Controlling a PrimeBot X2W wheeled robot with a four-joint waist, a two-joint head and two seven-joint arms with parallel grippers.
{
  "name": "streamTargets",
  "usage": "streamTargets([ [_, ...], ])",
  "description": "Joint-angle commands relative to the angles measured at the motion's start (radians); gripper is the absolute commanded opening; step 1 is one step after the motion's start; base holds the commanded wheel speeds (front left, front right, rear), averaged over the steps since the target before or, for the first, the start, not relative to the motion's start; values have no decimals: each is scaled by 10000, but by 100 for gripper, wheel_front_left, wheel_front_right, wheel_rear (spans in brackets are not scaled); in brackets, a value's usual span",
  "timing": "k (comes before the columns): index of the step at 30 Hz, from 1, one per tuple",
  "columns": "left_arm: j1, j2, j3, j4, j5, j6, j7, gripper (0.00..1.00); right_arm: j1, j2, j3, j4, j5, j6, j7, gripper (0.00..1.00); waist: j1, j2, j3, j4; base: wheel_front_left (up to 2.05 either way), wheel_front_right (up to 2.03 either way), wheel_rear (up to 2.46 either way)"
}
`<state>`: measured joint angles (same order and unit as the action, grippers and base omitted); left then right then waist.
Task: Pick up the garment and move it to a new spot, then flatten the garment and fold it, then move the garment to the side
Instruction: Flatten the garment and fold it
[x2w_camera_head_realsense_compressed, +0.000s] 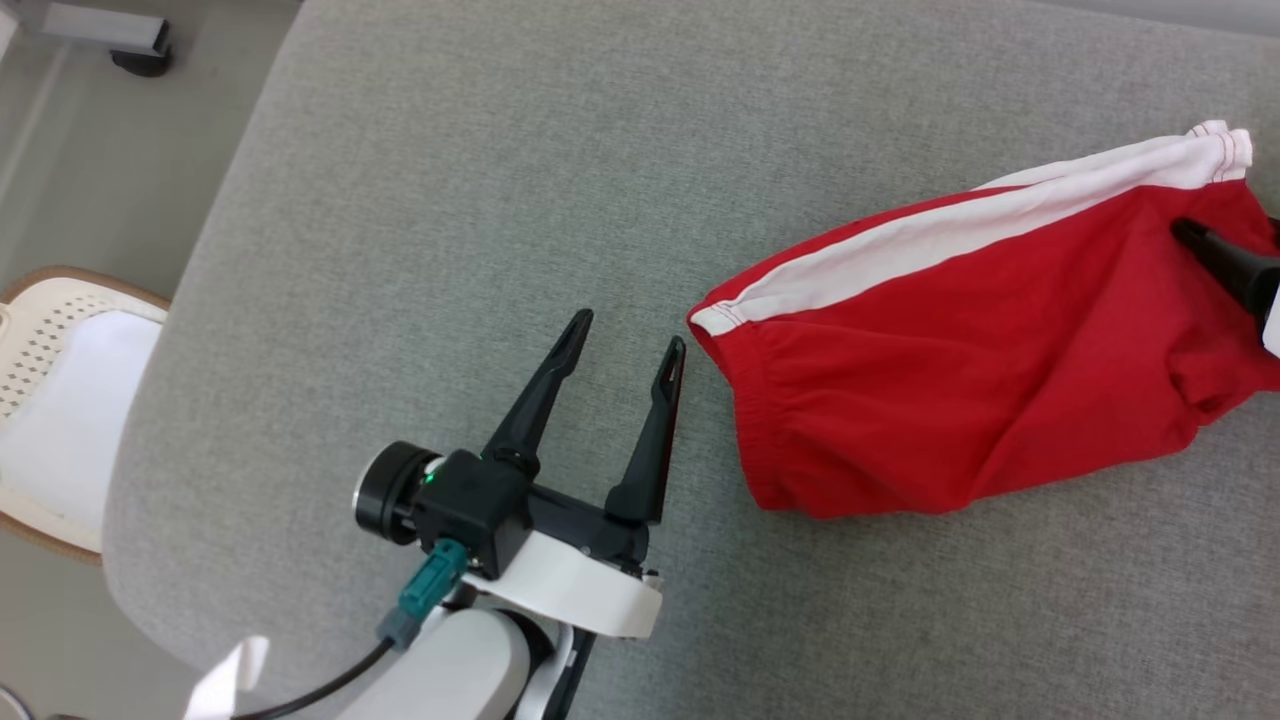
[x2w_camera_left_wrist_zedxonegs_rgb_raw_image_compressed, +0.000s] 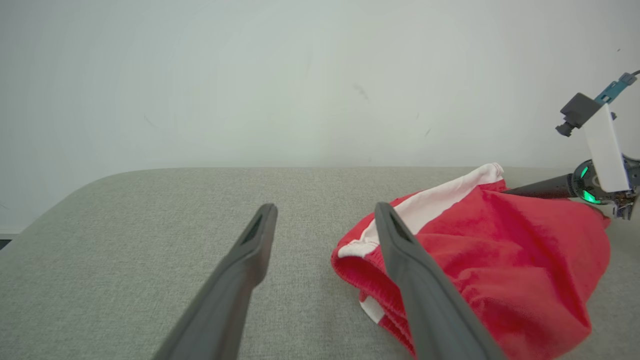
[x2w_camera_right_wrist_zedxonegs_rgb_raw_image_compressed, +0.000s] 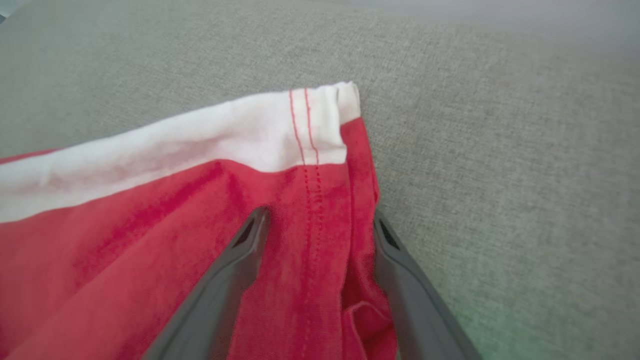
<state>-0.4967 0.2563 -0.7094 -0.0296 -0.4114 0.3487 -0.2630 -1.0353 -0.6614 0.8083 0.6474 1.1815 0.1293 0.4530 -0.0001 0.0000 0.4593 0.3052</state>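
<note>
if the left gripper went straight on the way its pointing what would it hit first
Mostly bare grey cushion lies ahead of the left gripper. Its finger nearer the red shorts might graze their waistband corner first; depth is unclear.

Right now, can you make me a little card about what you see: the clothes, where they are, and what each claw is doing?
garment: red shorts with a white side stripe
state: rumpled, not folded
resting on: grey fabric surface
left claw: open, empty, close beside the waistband end
right claw: open, fingers either side of the leg hem
nearby: pale woven chair at the robot's left
</note>
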Motion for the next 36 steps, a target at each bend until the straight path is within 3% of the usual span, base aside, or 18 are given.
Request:
streamTargets([
  [1,195,-114,157,11,189,-117,-12,100,538,332,210,140,-97,24,376,100,1,0,-4,92,0,0,0],
  [5,539,-461,519,120,558,-443,-8,100,796,526,202,128,-519,47,915,96,1,0,-23,223,0,0,0],
  [6,626,-521,607,205,663,-486,-7,100,854,576,175,61,-610,48,946,49,1,0,-29,251,0,0,0],
  [7,702,-603,703,261,755,-571,-9,100,896,619,106,37,-704,48,890,20,1,0,-37,277,0,0,0],
  [8,739,-683,777,296,819,-630,-9,100,942,661,64,-1,-809,50,875,0,1,0,-52,299,0,0,0],
  [15,1220,-993,1363,577,1460,-1114,-8,100,1137,544,-954,-117,-1104,38,351,0,1,0,-371,114,0,0,0],
  [26,2199,-925,2123,981,1980,-1709,-9,100,2175,299,-2798,304,-1013,10,-511,0,1,0,-1445,-884,0,0,0],
  [36,2897,-1134,2617,1268,2156,-2128,-9,100,2856,-400,-4613,983,-1558,10,-934,0,1,0,-2102,-1375,0,0,0],
])
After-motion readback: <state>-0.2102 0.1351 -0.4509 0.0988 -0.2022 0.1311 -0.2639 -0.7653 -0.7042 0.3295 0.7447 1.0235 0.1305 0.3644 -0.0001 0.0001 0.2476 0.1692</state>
